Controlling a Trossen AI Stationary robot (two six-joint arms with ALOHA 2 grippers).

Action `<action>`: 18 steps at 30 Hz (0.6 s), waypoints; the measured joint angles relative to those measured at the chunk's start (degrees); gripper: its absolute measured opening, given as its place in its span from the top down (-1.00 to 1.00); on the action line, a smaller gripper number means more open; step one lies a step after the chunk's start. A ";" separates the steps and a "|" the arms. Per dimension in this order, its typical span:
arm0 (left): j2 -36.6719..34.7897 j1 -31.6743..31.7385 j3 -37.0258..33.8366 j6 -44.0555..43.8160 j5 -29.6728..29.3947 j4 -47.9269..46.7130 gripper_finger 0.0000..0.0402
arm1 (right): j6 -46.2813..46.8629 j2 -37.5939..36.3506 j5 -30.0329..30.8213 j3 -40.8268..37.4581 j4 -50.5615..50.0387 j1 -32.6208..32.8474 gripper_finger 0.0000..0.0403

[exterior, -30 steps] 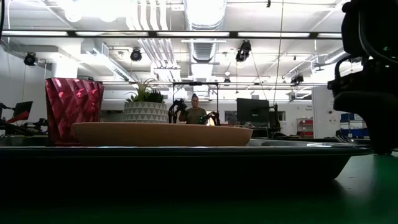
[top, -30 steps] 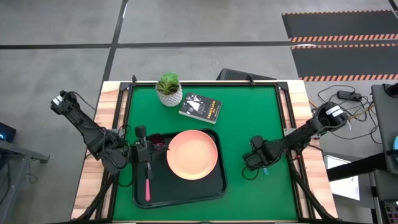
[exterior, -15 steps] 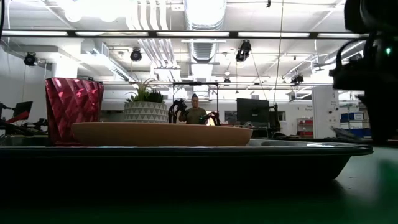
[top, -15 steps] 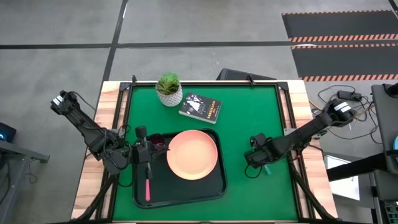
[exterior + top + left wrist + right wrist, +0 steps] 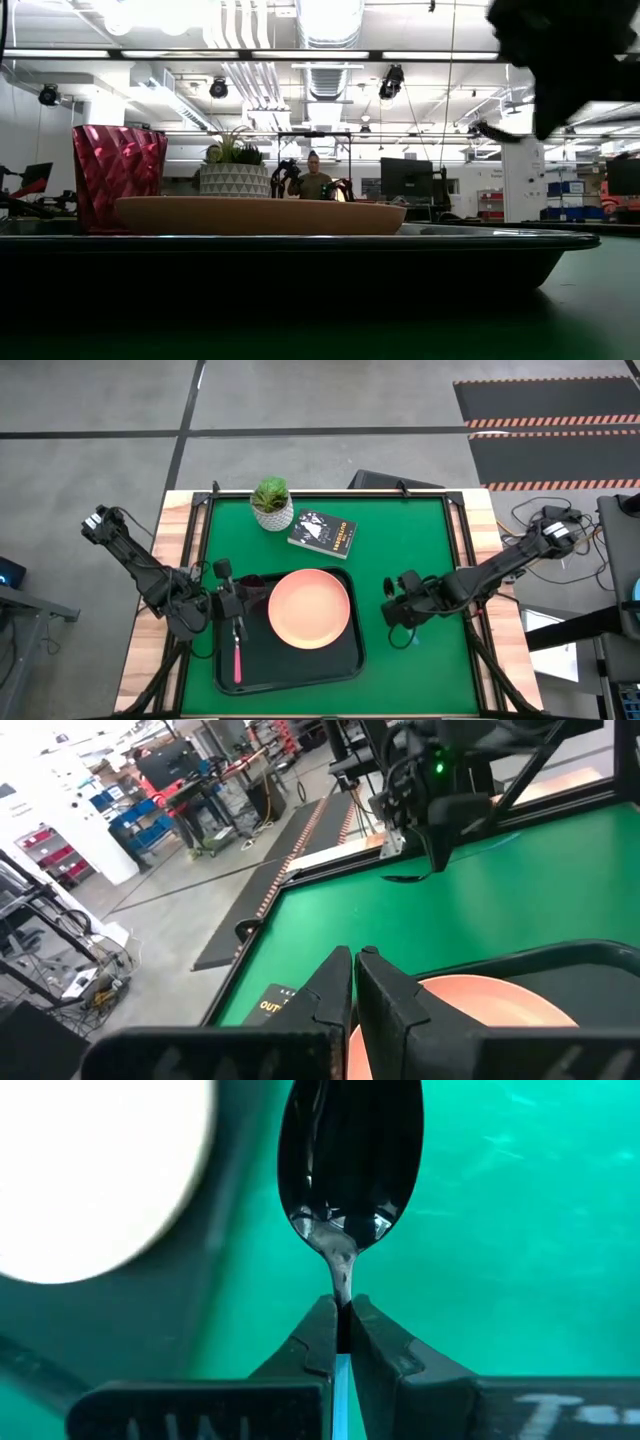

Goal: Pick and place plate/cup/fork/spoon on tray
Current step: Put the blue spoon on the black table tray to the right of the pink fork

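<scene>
The black tray [image 5: 352, 658] lies at the table's near left. On it rest the salmon-pink plate [image 5: 308, 608], the dark maroon cup [image 5: 251, 587] at its far left corner, and the pink-handled fork [image 5: 237, 656] along its left side. My left gripper [image 5: 237, 616] is shut and empty over the tray's left part, between the cup and the fork. My right gripper [image 5: 392, 612] is just right of the tray, above the green mat, shut on the blue-handled spoon [image 5: 347, 1170]. The spoon's bowl points toward the table's far side. My right gripper pinches the spoon between its two fingers where the metal neck meets the blue handle [image 5: 342, 1342]. The fingers lie along the spoon. The bowl [image 5: 350, 1155] sticks out ahead of the fingertips. The spoon is lifted clear of the mat.
A white pot with a green plant [image 5: 271, 504] and a small black book [image 5: 323, 532] stand on the mat behind the tray. Bare green mat [image 5: 410, 550] lies to the right of the tray and behind my right gripper.
My right gripper has risen from the mat with the spoon and gone toward the table's left edge, closer to the tray's right rim. The spoon has been lifted clear of the mat.
</scene>
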 joint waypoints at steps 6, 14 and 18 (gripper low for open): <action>-0.36 -0.57 -1.01 0.83 0.33 0.04 1.00 | -3.96 8.44 0.20 12.44 0.15 0.00 0.96; -3.20 -0.78 -3.87 3.47 0.49 -0.06 1.00 | -2.13 22.33 -0.91 31.62 0.15 -0.66 0.96; -5.60 -0.95 -3.89 4.73 0.57 -1.49 1.00 | -3.08 29.08 -1.33 41.15 0.16 -1.59 0.96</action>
